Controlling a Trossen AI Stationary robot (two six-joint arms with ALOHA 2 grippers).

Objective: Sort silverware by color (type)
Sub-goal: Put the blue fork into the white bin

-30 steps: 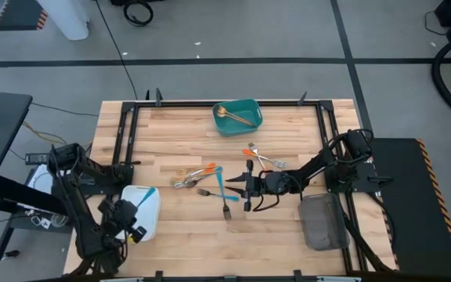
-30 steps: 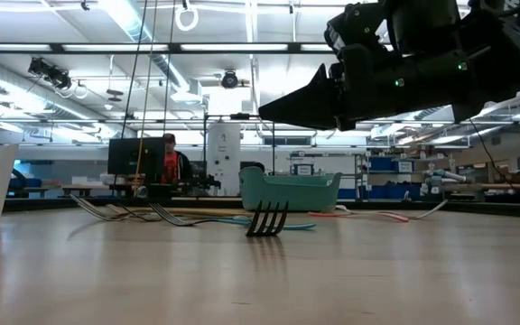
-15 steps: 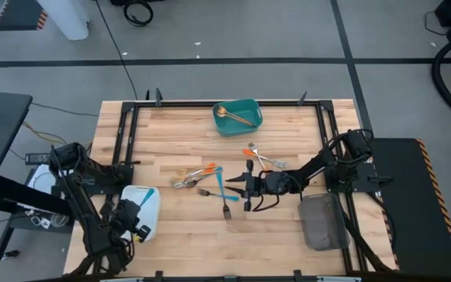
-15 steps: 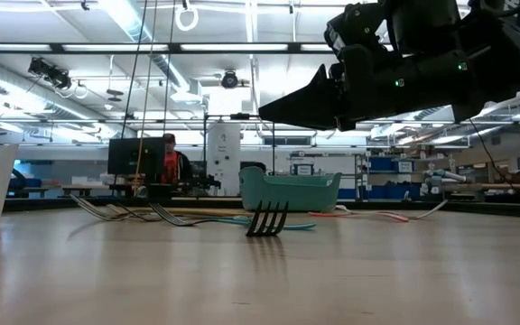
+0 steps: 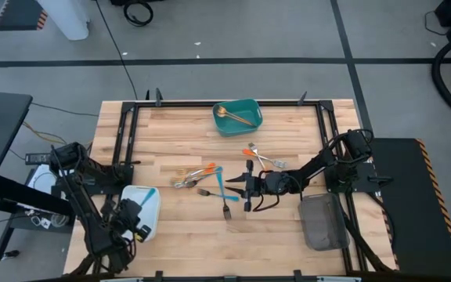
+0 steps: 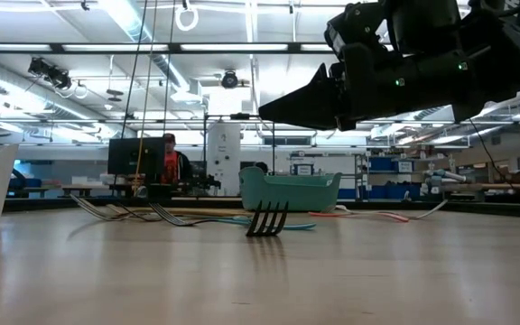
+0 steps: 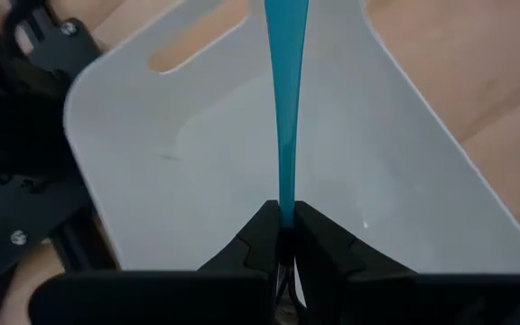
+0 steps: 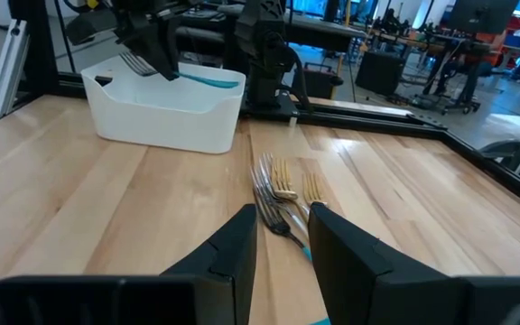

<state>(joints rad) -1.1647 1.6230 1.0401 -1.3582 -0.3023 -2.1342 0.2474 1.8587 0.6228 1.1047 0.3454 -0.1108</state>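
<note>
**A:** Silverware first: where is it? I see a slim blue-handled fork (image 7: 286, 135) pinched between the left gripper (image 7: 281, 236) fingers, closed on its handle, held over the white plastic tray (image 7: 404, 171) at the table's near-left corner.

**B:** Agreed; the rest lies mid-table: a loose cluster of gold and orange-handled forks (image 5: 193, 177), a dark-tined fork (image 6: 267, 218) nearest the front, an orange-handled piece (image 5: 261, 157) further right; one gold spoon (image 5: 232, 114) already sits in the teal tray (image 5: 254, 107) at the far edge.

**A:** And the right gripper (image 5: 247, 188)?

**B:** It hovers just right of the cluster, fingers parted, holding nothing.

**A:** So the step in hand looks like dropping the blue fork; next the left should lower and release it inside the white tray.

**B:** Then the right can descend on a fork, squarely across one handle.
</note>
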